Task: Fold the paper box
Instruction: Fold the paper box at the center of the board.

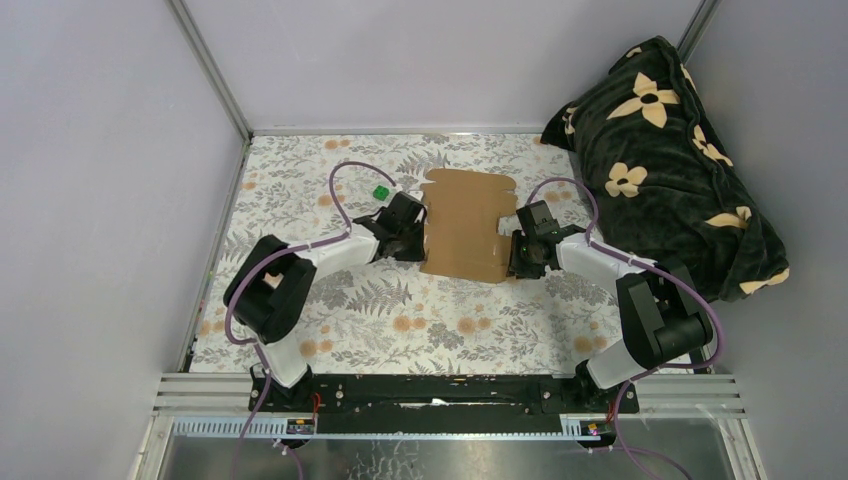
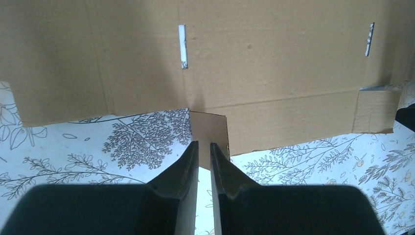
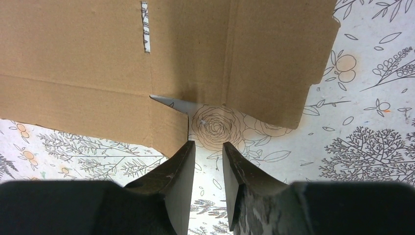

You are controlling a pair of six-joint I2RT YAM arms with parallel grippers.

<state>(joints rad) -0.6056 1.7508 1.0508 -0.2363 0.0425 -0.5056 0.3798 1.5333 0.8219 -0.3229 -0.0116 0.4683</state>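
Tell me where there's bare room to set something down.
Free: the cloth between the paper box and the arm bases, and the far-left corner behind the green cube. Crowded: the left gripper and right gripper flank the box; the blanket covers the right.

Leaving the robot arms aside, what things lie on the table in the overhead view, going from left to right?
green cube → cardboard sheet → blanket
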